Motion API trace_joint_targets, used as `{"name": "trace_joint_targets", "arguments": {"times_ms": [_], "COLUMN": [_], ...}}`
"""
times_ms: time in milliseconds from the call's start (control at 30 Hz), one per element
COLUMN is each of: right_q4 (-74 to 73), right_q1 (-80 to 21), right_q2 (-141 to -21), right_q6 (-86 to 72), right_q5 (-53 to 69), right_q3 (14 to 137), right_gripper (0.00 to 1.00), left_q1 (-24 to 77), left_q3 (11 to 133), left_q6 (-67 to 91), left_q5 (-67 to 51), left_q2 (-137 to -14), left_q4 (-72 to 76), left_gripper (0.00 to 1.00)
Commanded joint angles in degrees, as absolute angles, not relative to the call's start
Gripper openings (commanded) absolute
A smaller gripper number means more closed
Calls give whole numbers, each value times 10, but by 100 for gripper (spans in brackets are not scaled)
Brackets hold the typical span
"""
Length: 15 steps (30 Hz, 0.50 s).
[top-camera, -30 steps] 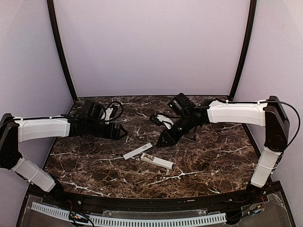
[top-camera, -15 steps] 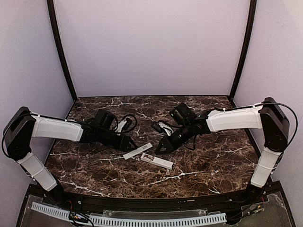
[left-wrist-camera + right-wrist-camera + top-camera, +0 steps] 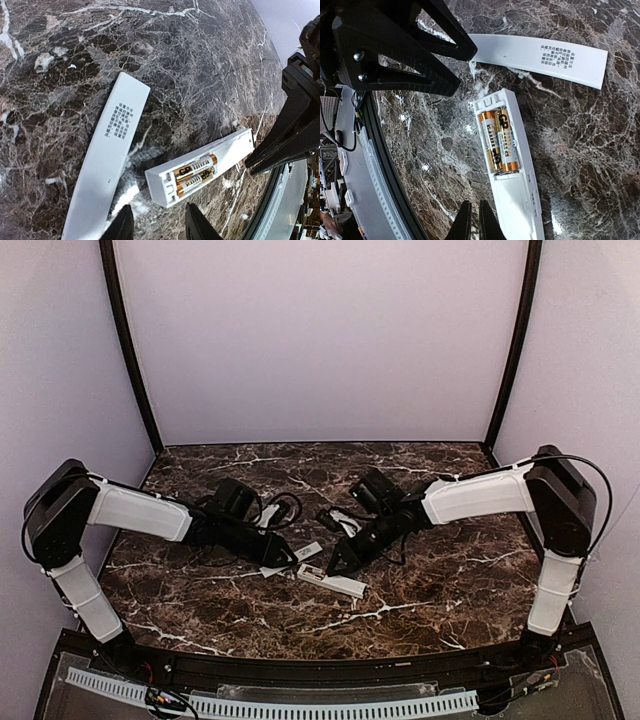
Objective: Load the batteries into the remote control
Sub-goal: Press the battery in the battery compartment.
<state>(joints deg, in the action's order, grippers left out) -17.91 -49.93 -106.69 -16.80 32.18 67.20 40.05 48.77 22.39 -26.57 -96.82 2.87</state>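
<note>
Centrally on the dark marble table (image 3: 450, 600), lying flat and back-up: the white remote control (image 3: 332, 581), its back open at the end nearer the left arm. Seated in that opening, side by side and lengthwise, two gold-and-black batteries (image 3: 499, 141), with "GP" readable on one casing in the right wrist view and the finer print on them too small to make out. Just beside the remote control, apart from it and angled away, a thin white cover strip (image 3: 110, 155) carrying a block of small dark print, not legible. Low over the table, the left gripper (image 3: 157, 227), fingers apart and clamped on nothing, tips close to the open end of the remote control and to the near end of the cover strip. Opposite it, the right gripper (image 3: 475, 225), fingers nearly closed on nothing, tips near the remote control's long side; contact with it impossible to tell.
</note>
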Motion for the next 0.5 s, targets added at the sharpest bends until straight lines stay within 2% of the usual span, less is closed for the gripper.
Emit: {"name": "trace_joint_targets", "arguments": {"times_ms": [0,467], "right_q4": [-162,-168], "right_q1": [-504,-505], "right_q2": [-1086,-1112], "right_q6": [-182,-180], "right_q5": [311,300], "right_q3": [691,709], "right_gripper": [6,5], "left_q1": [406,417], "left_q3": [504,513], "left_q6": [235,245], "left_q5": [-279,-281], "left_q2": [-984,-1013], "left_q4": [46,62], "left_gripper": [35,33]}}
